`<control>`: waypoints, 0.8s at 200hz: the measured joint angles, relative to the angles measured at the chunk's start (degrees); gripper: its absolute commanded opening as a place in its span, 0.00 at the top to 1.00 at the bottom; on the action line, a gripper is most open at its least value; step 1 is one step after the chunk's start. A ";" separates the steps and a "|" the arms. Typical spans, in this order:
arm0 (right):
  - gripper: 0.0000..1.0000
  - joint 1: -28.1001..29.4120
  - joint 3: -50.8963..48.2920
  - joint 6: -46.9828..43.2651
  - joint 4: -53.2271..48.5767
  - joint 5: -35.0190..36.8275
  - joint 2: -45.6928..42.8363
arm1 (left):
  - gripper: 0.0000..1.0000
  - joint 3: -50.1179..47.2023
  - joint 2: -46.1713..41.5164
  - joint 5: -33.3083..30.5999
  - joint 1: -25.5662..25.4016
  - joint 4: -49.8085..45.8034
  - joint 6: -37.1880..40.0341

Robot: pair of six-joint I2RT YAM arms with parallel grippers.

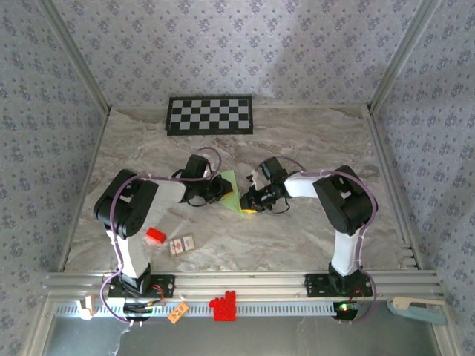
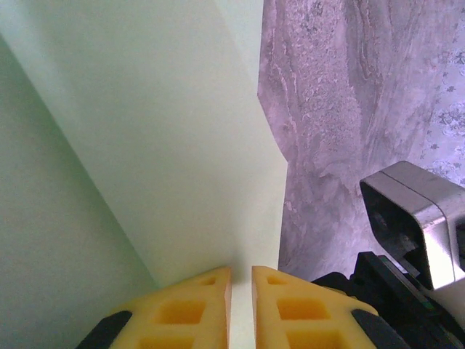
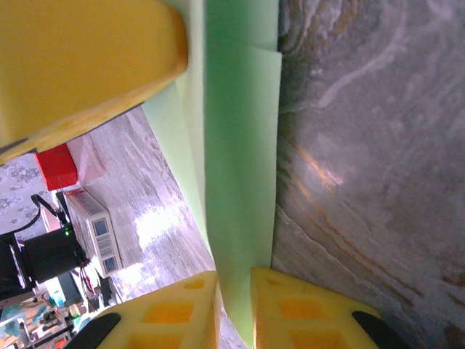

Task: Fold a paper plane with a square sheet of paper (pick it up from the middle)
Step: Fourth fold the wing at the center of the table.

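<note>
**Where Both Grippers Meet, a Pale Green Paper Sheet (image 1: 231, 191) Is Pinched Mid-Table**

Where the two arms converge near the middle of the marble-patterned table (image 1: 312, 141), the paper sheet sits between them, already creased, with one layer lapped over another. The left gripper (image 2: 241, 280) has its yellow fingers drawn almost together, and the sheet's edge runs into the thin slit between them. The right gripper (image 3: 234, 283) is likewise clamped on the paper, a green strip passing straight between its fingertips. From the right wrist, the sheet stands tilted beside the table surface; whether its edge touches the marble cannot be told. The checkerboard panel (image 1: 209, 115) lies at the far edge, well apart. A small red block (image 1: 155, 236) rests by the left arm's base.
</note>
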 measured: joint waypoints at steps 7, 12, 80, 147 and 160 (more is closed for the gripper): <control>0.80 0.00 0.02 0.00 -0.26 0.00 -0.04 | 0.84 -0.02 0.02 0.00 0.00 0.00 0.00; 0.80 0.00 0.04 0.00 -0.48 0.00 -0.09 | 0.84 -0.02 0.02 0.00 0.00 -0.02 0.00; 0.87 0.04 0.11 -0.28 -2.23 1.01 -0.13 | 0.84 0.00 0.22 0.00 0.00 -0.07 -0.02; 0.87 0.17 0.63 -0.48 -3.26 1.77 0.00 | 0.83 0.15 0.33 0.02 0.00 -0.11 -0.02; 0.87 0.17 0.63 -0.48 -3.26 1.75 0.04 | 0.83 0.15 0.33 0.04 0.00 -0.11 0.00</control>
